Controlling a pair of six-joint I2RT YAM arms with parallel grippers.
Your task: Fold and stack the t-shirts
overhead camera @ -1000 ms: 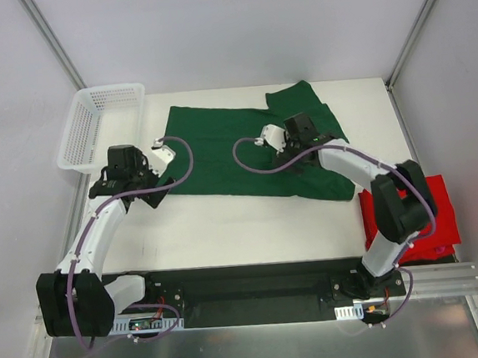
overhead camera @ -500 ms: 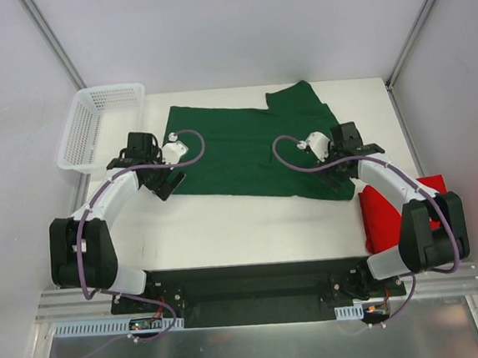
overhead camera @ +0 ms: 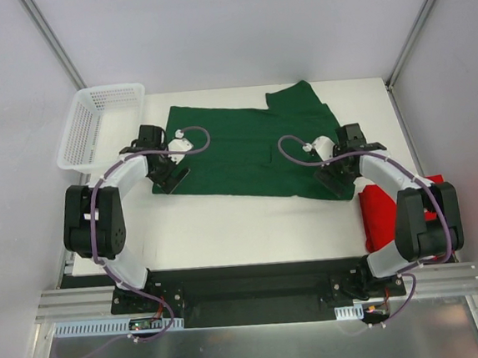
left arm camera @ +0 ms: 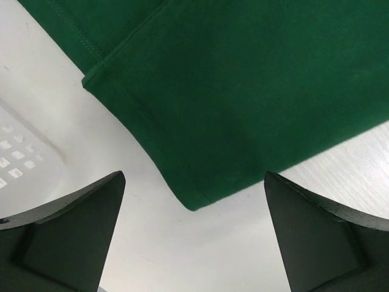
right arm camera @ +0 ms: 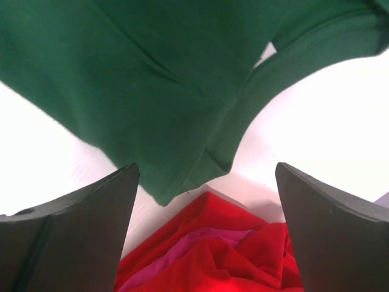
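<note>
- Green t-shirt (overhead camera: 241,149): dark green, spread mostly flat across the far half of the white tabletop (overhead camera: 243,220), with one sleeve showing at its far right.
- Red t-shirt (overhead camera: 380,217): bright red, crumpled in a heap at the tabletop's right edge, just beside the green shirt's near right corner.
- Left fingers (left arm camera: 73,231): spread wide and holding nothing, with the green shirt's near left corner lying between them.
- Right fingers (right arm camera: 73,225): spread wide and holding nothing, over the green shirt's near right hem and the red heap.
- Basket (overhead camera: 81,142): white mesh, at the far left, apart from both shirts.
</note>
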